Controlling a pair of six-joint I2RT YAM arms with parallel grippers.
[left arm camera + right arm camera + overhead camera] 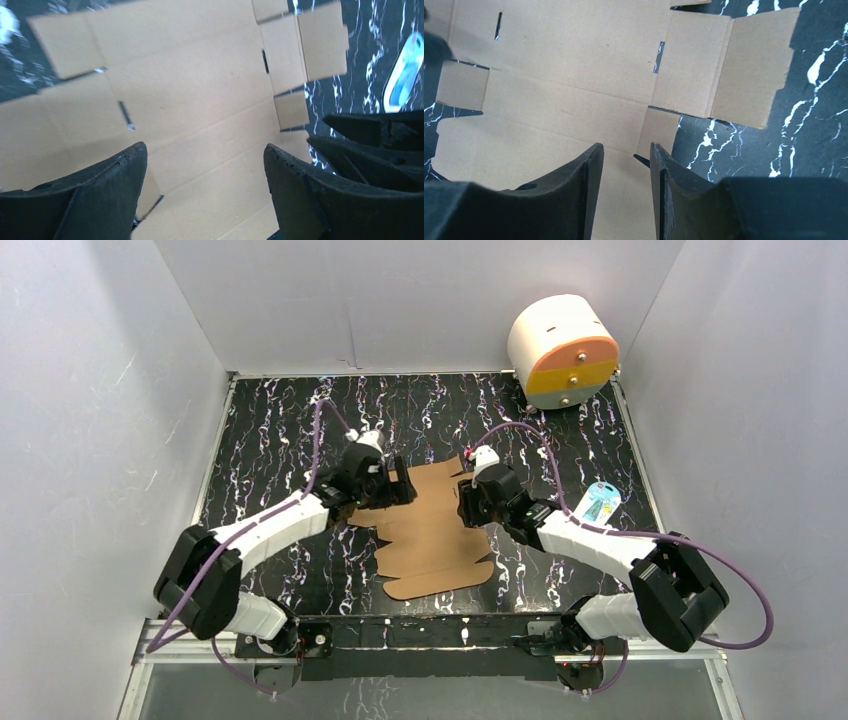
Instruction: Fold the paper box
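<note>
Left claw (204, 150) wide, right claw (626, 147) narrowly parted, both empty over flat cardboard box blank (430, 540) on worktop (270, 440): light, stiff across panels, hinging at creases; likely best taken by edge flaps (754, 65).

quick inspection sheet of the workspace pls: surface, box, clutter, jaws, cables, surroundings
surface: black table top with white marbling, no spills seen
job's things: paper box is a flat die-cut sheet lying mid-table, not yet folded
clutter: white cylinder with an orange-and-yellow face at the far right corner; blue-and-white item on the table beside the right arm
grippers: left gripper over the sheet, jaws wide apart, empty; right gripper over the sheet, jaws narrowly apart, empty
cables: purple cables loop off both arms, clear of the sheet
surroundings: white walls on three sides
</note>
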